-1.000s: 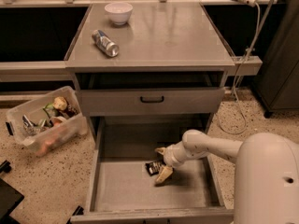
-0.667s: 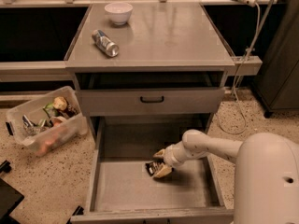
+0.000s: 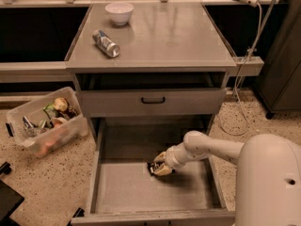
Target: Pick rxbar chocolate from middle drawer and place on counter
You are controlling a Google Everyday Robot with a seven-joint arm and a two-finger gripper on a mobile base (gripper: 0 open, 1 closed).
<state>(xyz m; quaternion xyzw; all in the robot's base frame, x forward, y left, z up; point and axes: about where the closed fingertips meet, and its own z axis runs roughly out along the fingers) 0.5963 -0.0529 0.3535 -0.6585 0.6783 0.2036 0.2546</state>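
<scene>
The middle drawer (image 3: 117,187) is pulled open below the cabinet, its grey floor showing. The rxbar chocolate (image 3: 153,168), a small black wrapper, lies on the drawer floor near the middle right. My gripper (image 3: 160,165) reaches in from the right and is down at the bar, its pale fingers around it. The bar is mostly hidden by the fingers. The counter (image 3: 178,36) is the grey top of the cabinet above.
A white bowl (image 3: 119,12) and a silver can (image 3: 106,43) lying on its side sit on the counter's left part. A clear bin (image 3: 44,126) of items stands on the floor at left. The upper drawer (image 3: 153,100) is closed. A cable hangs at right.
My gripper has shifted slightly left and lower onto the bar and its fingers have drawn closer around it. The bar has barely moved.
</scene>
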